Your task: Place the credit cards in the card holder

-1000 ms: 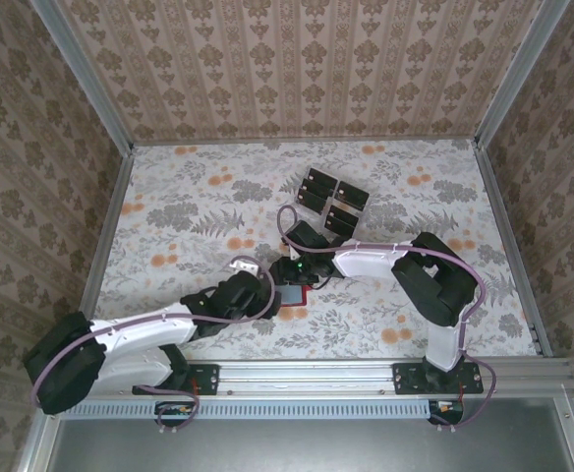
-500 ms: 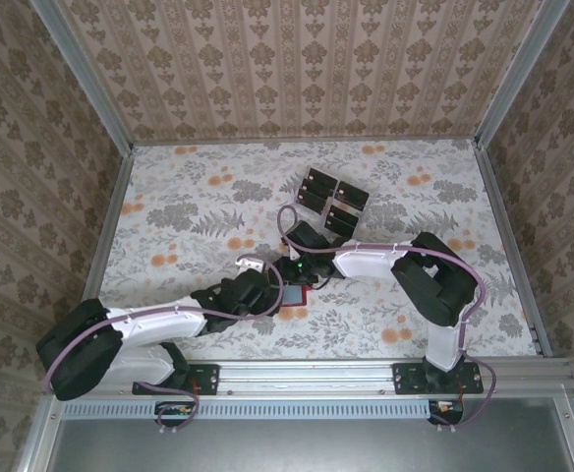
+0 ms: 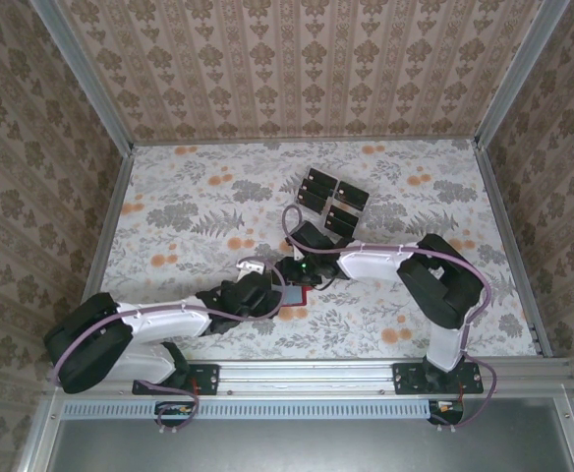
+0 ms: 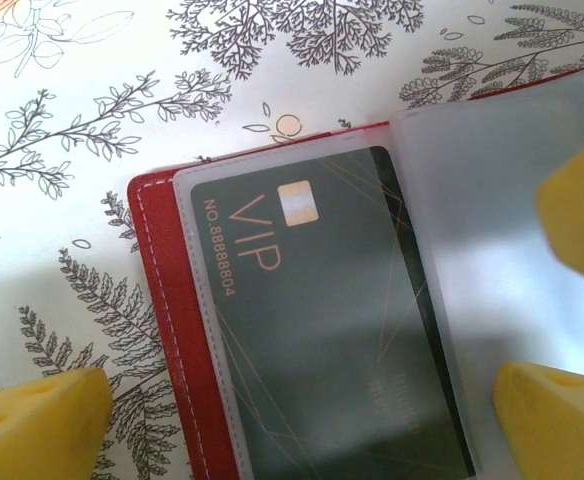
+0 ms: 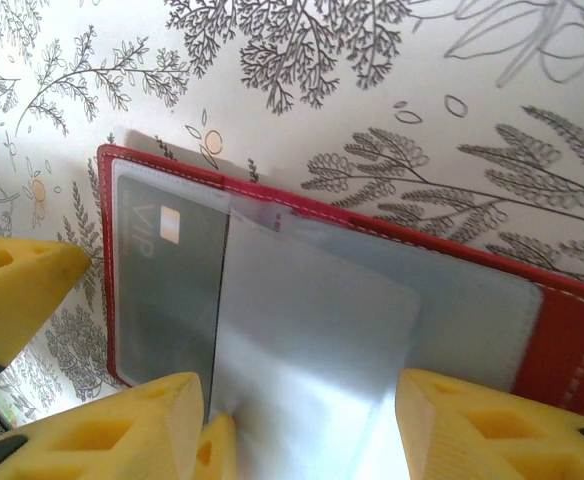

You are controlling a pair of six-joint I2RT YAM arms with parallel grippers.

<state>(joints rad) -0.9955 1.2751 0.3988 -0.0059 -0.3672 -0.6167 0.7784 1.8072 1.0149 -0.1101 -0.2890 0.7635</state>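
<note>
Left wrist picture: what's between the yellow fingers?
The open red card holder, a dark VIP card tucked in its clear sleeve. The left wrist view shows it.

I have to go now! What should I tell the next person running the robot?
Left claw: wide open over the open card holder.
Right claw: half spread around a lifted clear sleeve; grip unclear.
Done: one credit card is tucked inside the holder.
To do: the other credit cards lie side by side farther from the arms.
</note>
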